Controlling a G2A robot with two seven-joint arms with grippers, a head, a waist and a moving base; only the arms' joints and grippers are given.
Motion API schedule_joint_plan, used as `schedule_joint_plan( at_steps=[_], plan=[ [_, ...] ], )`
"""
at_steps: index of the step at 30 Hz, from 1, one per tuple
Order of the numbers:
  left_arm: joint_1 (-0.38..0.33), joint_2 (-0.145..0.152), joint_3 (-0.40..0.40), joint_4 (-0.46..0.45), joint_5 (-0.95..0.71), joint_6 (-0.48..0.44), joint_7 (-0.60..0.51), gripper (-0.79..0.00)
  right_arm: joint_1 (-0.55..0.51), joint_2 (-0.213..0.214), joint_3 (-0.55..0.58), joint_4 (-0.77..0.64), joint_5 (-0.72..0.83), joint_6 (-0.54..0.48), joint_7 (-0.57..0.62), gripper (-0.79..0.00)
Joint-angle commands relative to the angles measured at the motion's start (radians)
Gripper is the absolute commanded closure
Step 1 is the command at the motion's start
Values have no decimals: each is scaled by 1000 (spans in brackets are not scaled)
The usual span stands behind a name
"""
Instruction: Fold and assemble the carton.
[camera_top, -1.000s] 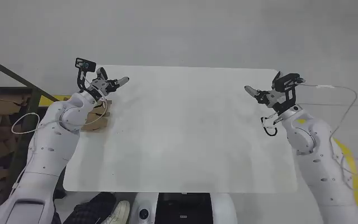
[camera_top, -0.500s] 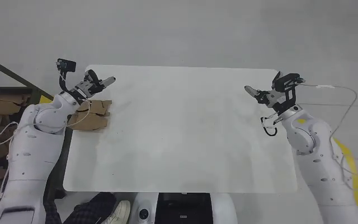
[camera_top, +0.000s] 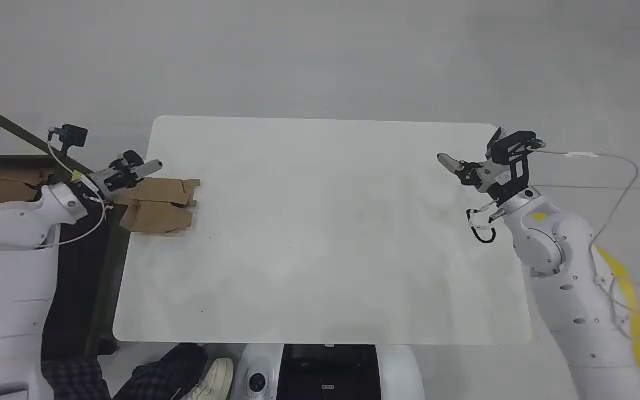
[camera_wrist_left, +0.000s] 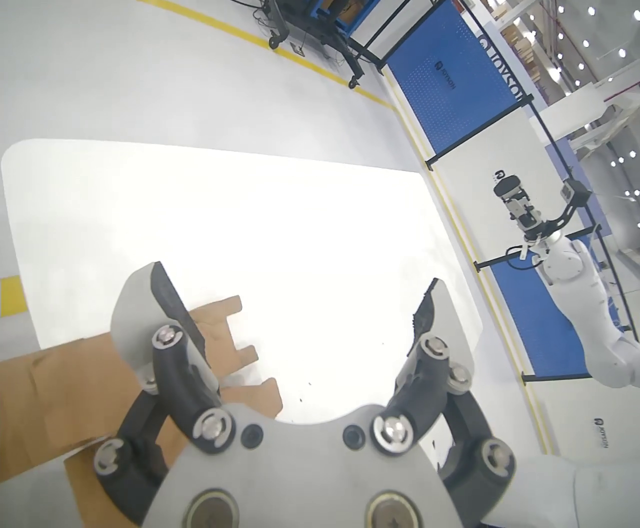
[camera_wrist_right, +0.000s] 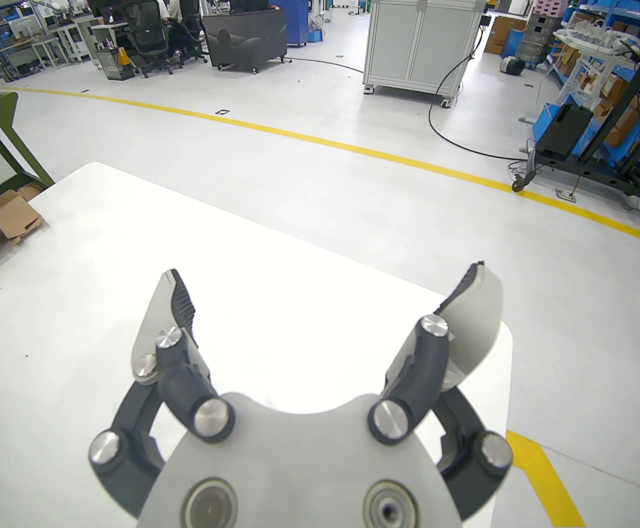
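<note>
— Brown cardboard: the carton (camera_top: 160, 205) lies flat with notched flaps at the left edge of the smooth white table (camera_top: 320, 240).
— Grippers?
— Left gripper (camera_wrist_left: 297, 280) is spread wide just above the carton, holding nothing. Right gripper (camera_wrist_right: 325, 272) is wide too and empty, near the table's far right corner.

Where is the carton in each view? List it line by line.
Top view: carton on the left edge of the table.
Left wrist view: carton by the left end effector.
Right wrist view: probably the carton, at the table's far edge.
Shared landmark: the white table.
</note>
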Motion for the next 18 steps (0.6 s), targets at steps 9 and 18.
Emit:
schedule_joint_plan(
  at_steps=[9, 18],
  plan=[
    [-49, 18, -33, 127, -141, 89, -134, -785, 0, 0, 0, 0, 0, 0, 0, -785],
    [-49, 18, -33, 127, -141, 89, -134, -785, 0, 0, 0, 0, 0, 0, 0, -785]
  ],
)
